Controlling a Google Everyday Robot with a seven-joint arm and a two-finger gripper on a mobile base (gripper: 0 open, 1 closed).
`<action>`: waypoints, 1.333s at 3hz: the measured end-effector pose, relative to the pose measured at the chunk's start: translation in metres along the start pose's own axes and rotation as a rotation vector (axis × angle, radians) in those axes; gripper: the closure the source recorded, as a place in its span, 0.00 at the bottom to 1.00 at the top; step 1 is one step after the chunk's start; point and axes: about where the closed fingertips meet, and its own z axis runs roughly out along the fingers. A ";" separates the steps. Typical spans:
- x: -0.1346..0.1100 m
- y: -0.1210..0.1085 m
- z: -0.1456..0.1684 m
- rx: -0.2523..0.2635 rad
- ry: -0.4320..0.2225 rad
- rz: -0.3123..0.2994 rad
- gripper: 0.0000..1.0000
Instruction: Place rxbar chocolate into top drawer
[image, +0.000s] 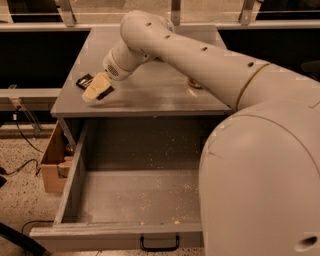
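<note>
we see the claw (96, 90) low over the front left corner of the grey surface (150, 97), at the end of the pale arm (200, 55) that reaches in from the right and fills much of the right side of the view. the claw's cream-coloured tip points down and to the left, and it sits right at the rxbar chocolate (83, 81). the black wrapper shows at the claw's upper left side, lying flat on the surface near the left edge, and part of it is hidden by the claw. the claw is not closed around the bar yet, and how wide it stands is not clear to us.

the top drawer (71, 180) is pulled out below the front edge of the surface. its grey floor is speckled with pale crumbs, and the black handle (159, 244) sits on its front panel. the bar is up on the surface, not in the drawer.

a drink can (193, 84) stands further right on the surface, mostly hidden behind the arm. a cardboard box (50, 165) sits on the floor just left of the drawer.
</note>
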 end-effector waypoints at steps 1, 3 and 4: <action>0.004 0.008 0.012 -0.011 0.002 0.021 0.18; 0.000 0.012 0.014 -0.017 0.005 0.030 0.72; -0.003 0.012 0.010 -0.017 0.005 0.030 0.97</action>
